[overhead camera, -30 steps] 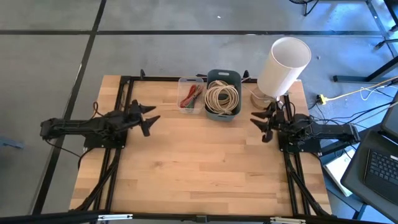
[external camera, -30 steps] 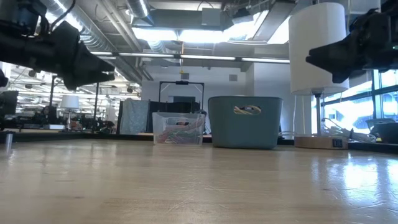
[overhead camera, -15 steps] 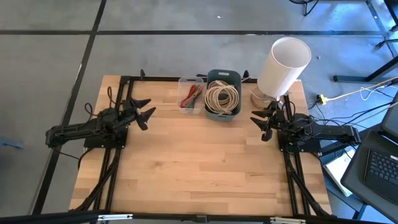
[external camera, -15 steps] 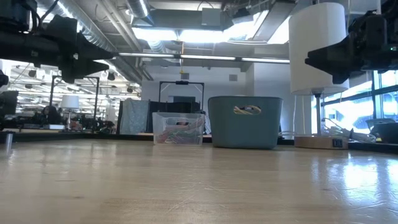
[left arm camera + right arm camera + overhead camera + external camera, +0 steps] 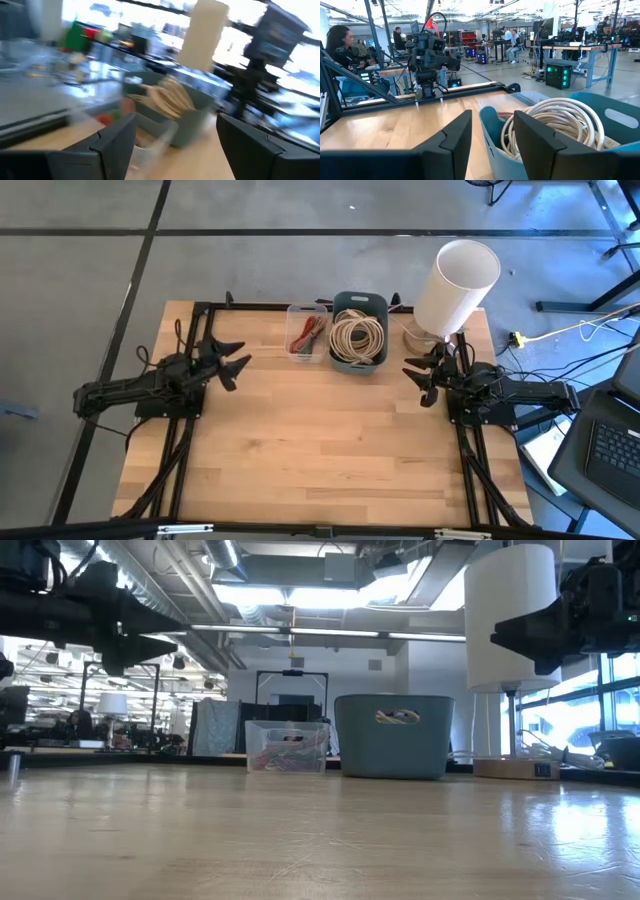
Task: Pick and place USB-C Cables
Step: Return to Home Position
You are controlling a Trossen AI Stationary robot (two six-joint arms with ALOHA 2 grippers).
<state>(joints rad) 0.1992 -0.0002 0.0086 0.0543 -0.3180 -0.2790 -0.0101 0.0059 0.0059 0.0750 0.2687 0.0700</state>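
Several cream-white cable coils point(image 5: 357, 335) lie piled in a blue-grey bin point(image 5: 383, 305) at the table's far edge; both wrist views show them too point(image 5: 167, 100) point(image 5: 560, 125). Left of the bin a small clear box point(image 5: 292, 312) holds red and green cable bundles point(image 5: 308, 332). My left gripper point(image 5: 243, 355) hovers open over the table's left part, pointing toward the box and the bin. My right gripper point(image 5: 412, 380) hovers open to the right of the bin, pointing left. Neither gripper touches anything.
A lamp with a tall white shade point(image 5: 457, 275) stands on a wooden base at the far right corner, close behind my right gripper. Bare wood point(image 5: 320, 440) stretches across the middle and near part of the table. People sit in the room beyond point(image 5: 340, 40).
My left arm has drawn back toward the table's left and swung its gripper toward the far edge, so that it now points slantwise at the clear box and the bin. The left gripper stays open. The right arm has kept still.
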